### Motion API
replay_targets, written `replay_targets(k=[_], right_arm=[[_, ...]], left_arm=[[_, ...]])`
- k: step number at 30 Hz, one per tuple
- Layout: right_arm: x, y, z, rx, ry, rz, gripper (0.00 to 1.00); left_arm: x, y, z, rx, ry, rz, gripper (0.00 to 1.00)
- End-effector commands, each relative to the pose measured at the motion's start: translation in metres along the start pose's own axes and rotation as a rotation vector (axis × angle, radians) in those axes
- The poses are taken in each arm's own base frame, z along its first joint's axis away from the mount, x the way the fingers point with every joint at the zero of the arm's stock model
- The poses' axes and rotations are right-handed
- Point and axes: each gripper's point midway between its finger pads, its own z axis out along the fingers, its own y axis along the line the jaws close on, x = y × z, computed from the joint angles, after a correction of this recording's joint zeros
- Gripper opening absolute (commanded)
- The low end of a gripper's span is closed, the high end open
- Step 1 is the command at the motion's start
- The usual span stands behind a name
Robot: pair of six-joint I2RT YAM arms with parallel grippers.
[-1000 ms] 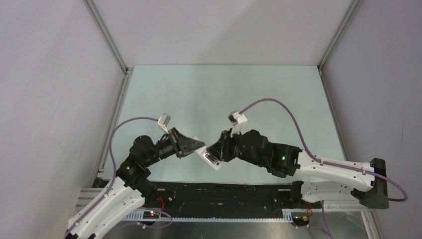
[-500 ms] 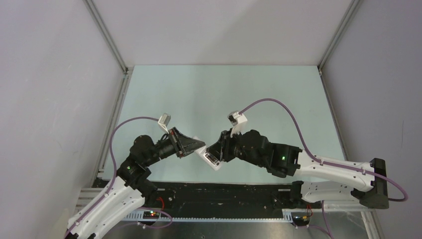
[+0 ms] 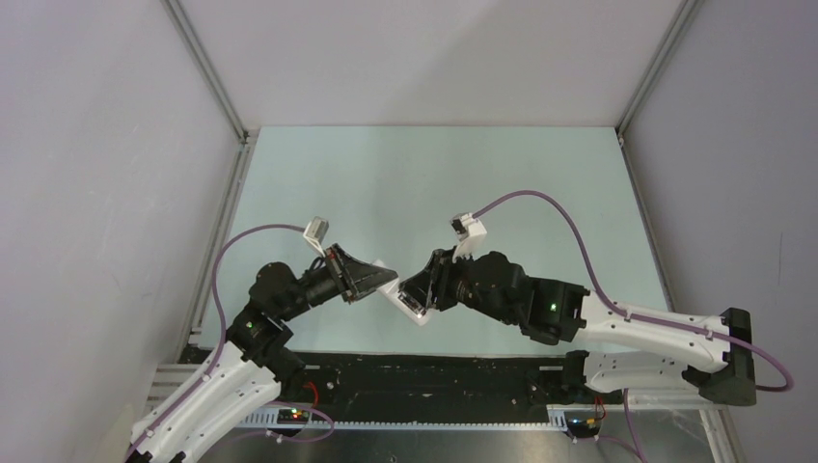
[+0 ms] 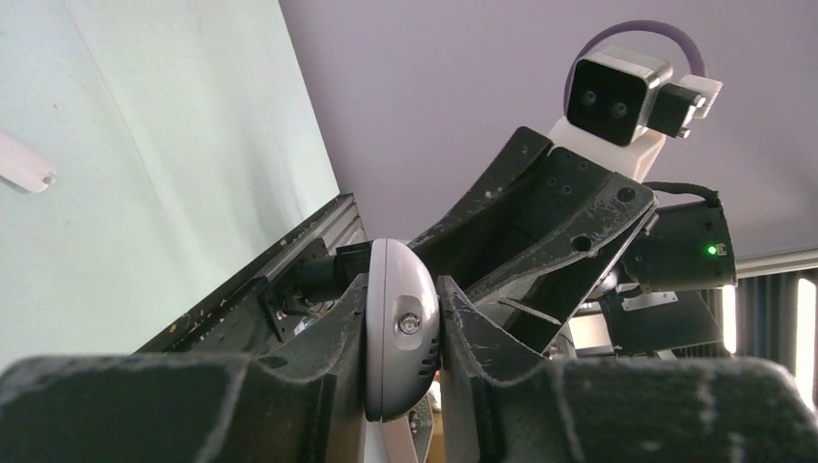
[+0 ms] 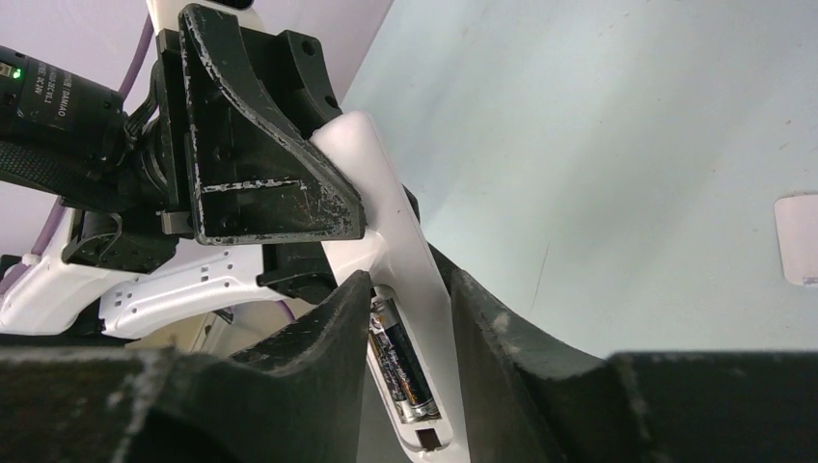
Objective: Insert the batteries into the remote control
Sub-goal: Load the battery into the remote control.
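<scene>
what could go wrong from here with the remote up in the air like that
1. The white oblong remote control is held off the table, pinched at its rounded end by the left hand; if the right hand straddling it lets go, it could twist or drop.
2. The two dark cylindrical batteries sit in an uncovered bay; tilting might spill them.

The remote control (image 3: 394, 289) hung over the table (image 3: 434, 183) near the middle of its near edge, with its left end in the left gripper (image 3: 374, 280) and its right end between the right gripper's (image 5: 407, 287) fingers. The batteries (image 5: 400, 371) lay in its compartment. A cover piece (image 5: 797, 238) lay on the table, apart from it.
</scene>
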Motion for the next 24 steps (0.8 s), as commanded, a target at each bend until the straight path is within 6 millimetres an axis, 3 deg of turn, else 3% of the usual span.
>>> replay_targets(k=[1, 4, 9, 18, 24], right_arm=[[-0.015, 0.009, -0.006, -0.016, -0.040, 0.037, 0.45], [-0.016, 0.012, -0.008, -0.029, -0.042, 0.047, 0.52], [-0.018, 0.016, -0.008, -0.044, -0.047, 0.062, 0.54], [-0.015, 0.013, -0.009, -0.033, -0.033, 0.073, 0.38], [-0.006, 0.008, -0.009, -0.031, -0.008, 0.078, 0.36]], left_arm=[[-0.010, -0.032, -0.002, 0.112, -0.039, 0.020, 0.02], [-0.010, -0.031, -0.001, 0.109, -0.037, 0.021, 0.02], [-0.009, -0.030, -0.001, 0.106, -0.034, 0.022, 0.02], [-0.009, -0.030, -0.002, 0.108, -0.039, 0.025, 0.02], [-0.012, -0.030, 0.000, 0.103, -0.049, 0.030, 0.02]])
